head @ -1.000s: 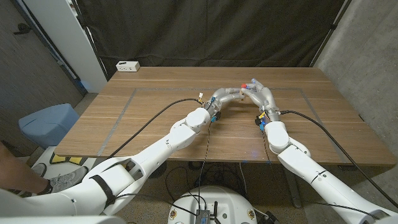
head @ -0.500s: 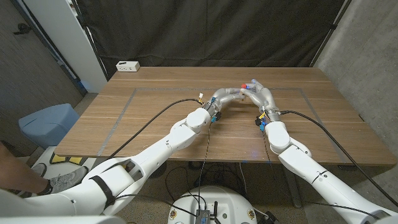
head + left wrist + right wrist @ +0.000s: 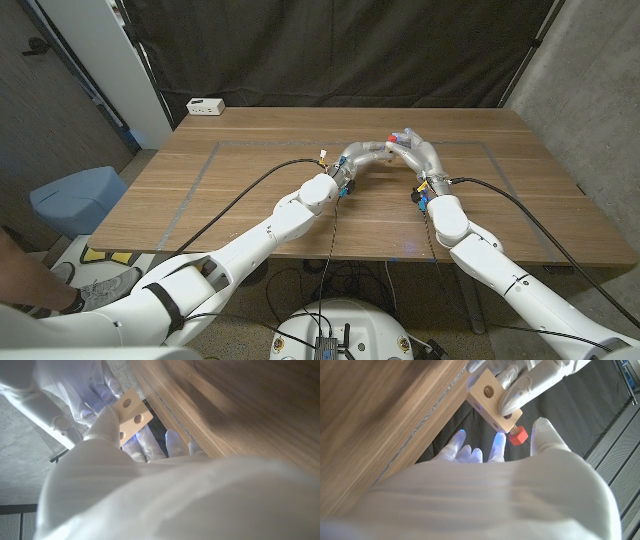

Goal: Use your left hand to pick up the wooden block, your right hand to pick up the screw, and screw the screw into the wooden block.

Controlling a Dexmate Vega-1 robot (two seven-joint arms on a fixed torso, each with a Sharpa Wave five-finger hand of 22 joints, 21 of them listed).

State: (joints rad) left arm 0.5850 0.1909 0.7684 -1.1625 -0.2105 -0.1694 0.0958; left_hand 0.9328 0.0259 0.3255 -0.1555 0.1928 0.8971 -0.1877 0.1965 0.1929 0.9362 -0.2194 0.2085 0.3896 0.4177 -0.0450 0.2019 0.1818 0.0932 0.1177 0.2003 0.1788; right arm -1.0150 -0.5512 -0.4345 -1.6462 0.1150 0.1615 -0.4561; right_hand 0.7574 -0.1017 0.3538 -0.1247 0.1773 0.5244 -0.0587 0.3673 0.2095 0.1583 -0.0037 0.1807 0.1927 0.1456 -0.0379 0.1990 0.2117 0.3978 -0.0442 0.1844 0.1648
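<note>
Over the table's middle, toward the far side, my two hands meet in the head view: left hand (image 3: 365,155), right hand (image 3: 421,152). The red screw head (image 3: 391,137) shows between them. In the left wrist view my left hand (image 3: 150,485) grips the pale wooden block (image 3: 131,414), whose round holes are visible. In the right wrist view the wooden block (image 3: 492,402) is clamped by left fingers (image 3: 530,385). The red screw (image 3: 518,436) sits against the block's end face, with my right hand (image 3: 510,485) open beside it.
The wooden table (image 3: 250,190) carries thin tape lines and a white box (image 3: 205,105) at its far left corner. A blue bin (image 3: 78,200) stands on the floor left of the table. A person's shoe (image 3: 100,290) shows at the lower left.
</note>
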